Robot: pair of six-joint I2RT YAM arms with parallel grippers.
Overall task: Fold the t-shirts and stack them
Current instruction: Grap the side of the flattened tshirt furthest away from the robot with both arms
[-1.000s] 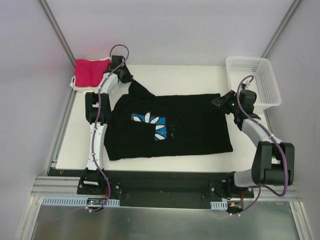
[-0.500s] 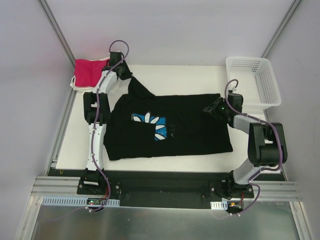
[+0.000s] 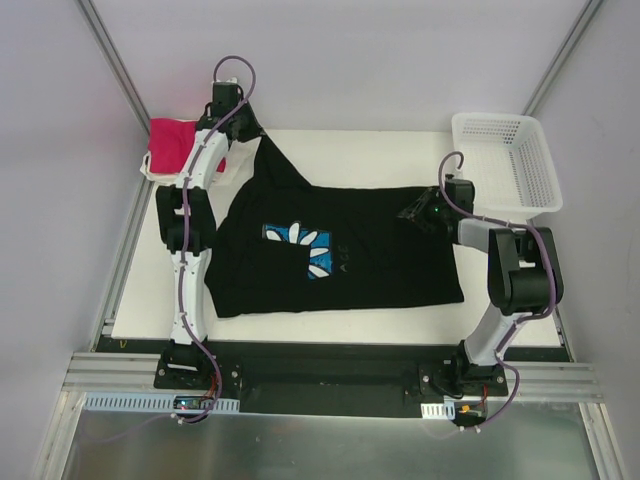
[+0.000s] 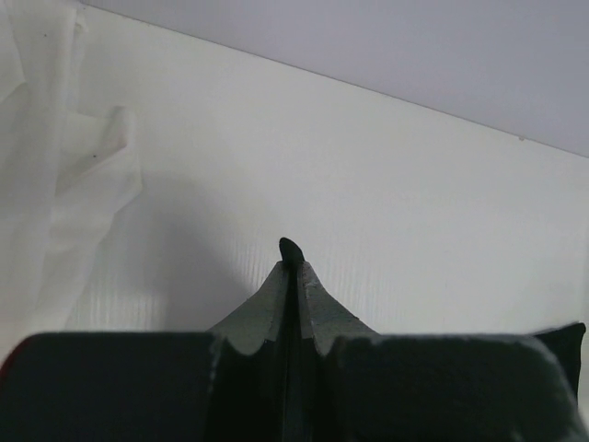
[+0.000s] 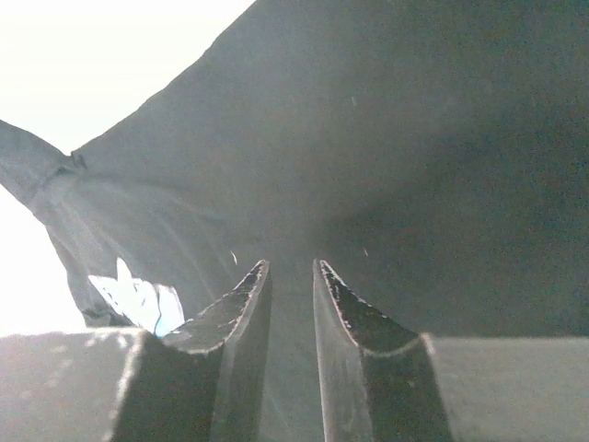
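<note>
A large black t-shirt (image 3: 370, 250) with a blue daisy print (image 3: 305, 248) lies spread on the white table (image 3: 350, 155). My left gripper (image 3: 250, 131) is at the back left, shut on the shirt's back-left corner, which is pulled up into a taut peak. In the left wrist view a nub of black cloth (image 4: 291, 248) sticks out of the shut left gripper (image 4: 292, 260). My right gripper (image 3: 412, 213) hovers low over the shirt's back-right corner. Its fingers (image 5: 241, 304) stand narrowly apart in the right gripper (image 5: 290, 267) above the black cloth (image 5: 386, 138). A magenta-pink shirt (image 3: 175, 143) rests on a white one (image 3: 150, 172) at the back left.
A white mesh basket (image 3: 505, 160) stands at the back right, just behind the right arm. White cloth (image 4: 55, 175) hangs at the left of the left wrist view. Grey walls and metal posts close in the table on three sides.
My left gripper has moved up with the black shirt's corner, stretching it taut. The right gripper has slid left onto the shirt's back-right corner, the arm folding in.
</note>
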